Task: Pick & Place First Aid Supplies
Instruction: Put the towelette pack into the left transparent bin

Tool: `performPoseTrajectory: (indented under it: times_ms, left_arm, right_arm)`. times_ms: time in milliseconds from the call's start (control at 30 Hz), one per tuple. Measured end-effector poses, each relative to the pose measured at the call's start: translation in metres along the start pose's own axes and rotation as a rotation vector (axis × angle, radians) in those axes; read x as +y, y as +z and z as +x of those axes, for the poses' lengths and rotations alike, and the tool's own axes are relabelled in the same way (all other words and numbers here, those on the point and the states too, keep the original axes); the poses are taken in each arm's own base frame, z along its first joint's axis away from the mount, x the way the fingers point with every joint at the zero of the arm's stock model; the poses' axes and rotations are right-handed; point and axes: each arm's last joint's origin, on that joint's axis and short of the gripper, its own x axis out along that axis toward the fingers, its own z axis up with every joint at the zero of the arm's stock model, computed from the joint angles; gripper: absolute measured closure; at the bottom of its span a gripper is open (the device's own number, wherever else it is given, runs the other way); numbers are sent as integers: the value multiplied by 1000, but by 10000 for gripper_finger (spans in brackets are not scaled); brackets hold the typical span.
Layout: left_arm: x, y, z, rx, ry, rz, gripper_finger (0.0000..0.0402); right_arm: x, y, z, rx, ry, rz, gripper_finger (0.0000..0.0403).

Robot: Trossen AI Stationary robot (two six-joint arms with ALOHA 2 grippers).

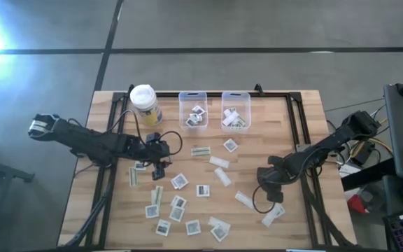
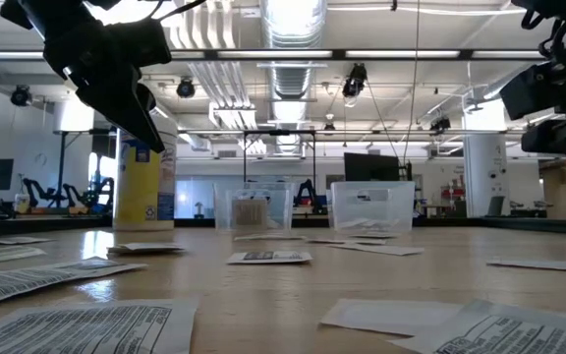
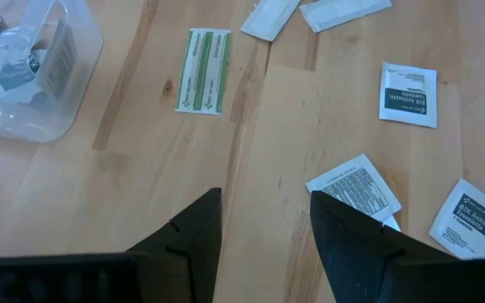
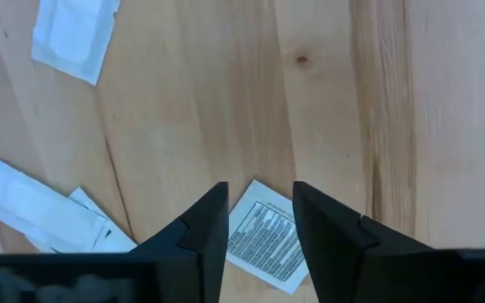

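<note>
Two robot arms hover over a wooden table (image 1: 299,224) strewn with first aid packets (image 1: 179,181).

Two clear bins (image 1: 193,110) at the far edge hold a few packets beside a yellow container (image 1: 145,105). The rest, flat white squares with dark printed patches and narrow white or green-striped strips, lie scattered mid-table. The left gripper (image 3: 263,223) and the right gripper (image 4: 260,220) each hang with jaws parted and empty, the right just above a printed square packet (image 4: 266,236).

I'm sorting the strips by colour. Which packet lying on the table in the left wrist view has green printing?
The narrow strip lying beside the clear bin. It carries green stripes along its length; the square packets have dark printed patches, and the other strips are plain white.
</note>
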Motion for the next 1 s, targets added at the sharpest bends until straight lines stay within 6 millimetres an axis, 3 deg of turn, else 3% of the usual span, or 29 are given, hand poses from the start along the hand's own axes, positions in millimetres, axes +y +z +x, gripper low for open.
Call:
performPoseTrajectory:
  times_ms: [267, 1000]
  left_arm:
    - [0, 0, 0, 0, 0, 0, 228]
    - [0, 0, 0, 1, 1, 0, 228]
  right_arm:
    - [-2, -3, 5, 4, -3, 0, 252]
    - [0, -2, 35, 94, -46, 6, 256]
